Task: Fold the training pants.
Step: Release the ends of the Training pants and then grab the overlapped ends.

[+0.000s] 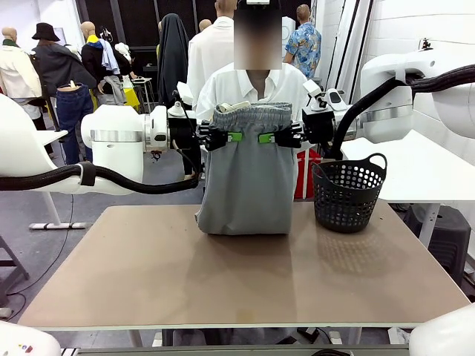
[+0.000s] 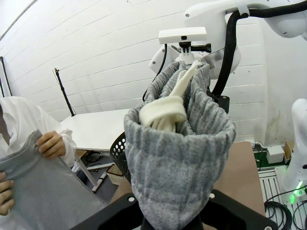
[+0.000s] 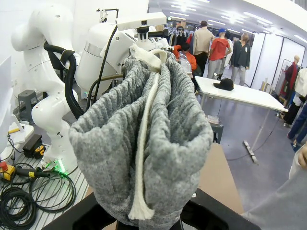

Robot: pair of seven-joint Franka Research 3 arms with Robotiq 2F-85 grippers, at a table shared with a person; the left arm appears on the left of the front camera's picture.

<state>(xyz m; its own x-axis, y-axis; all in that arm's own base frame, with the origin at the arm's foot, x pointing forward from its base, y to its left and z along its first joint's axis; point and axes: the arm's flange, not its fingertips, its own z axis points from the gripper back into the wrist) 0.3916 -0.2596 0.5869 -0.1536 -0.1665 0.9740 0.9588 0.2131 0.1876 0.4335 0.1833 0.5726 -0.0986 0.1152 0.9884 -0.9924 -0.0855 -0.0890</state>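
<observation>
Both grippers are clamped on the training pants (image 1: 249, 185): the left gripper (image 1: 234, 137) and the right gripper (image 1: 266, 138) each pinch the gathered waistband (image 1: 252, 113) from opposite sides, close together, so the band is bunched between them. The wrist views show the same thing: grey ribbed cloth wedged between each pair of fingers, with the pale drawstring (image 2: 163, 112) hanging loose out of the top. The pants are held upright over the far middle of the table (image 1: 223, 274), and the lower end touches the tabletop in a rounded bulge. Only a short panel shows from the front, so the legs probably run on behind it. In the left wrist view the person's hand (image 2: 50, 143) grips the edge of a grey sheet of cloth, probably the leg end of the same pants, though I can't confirm that. My read is that it's early to midway: the pants are picked up and gathered, but nothing is laid flat and no finished crease is visible. What's left is to lay them down, bring the ends together, flatten and let go. The black basket (image 1: 349, 193) sits just to the right of the pants and isn't touching them.
</observation>
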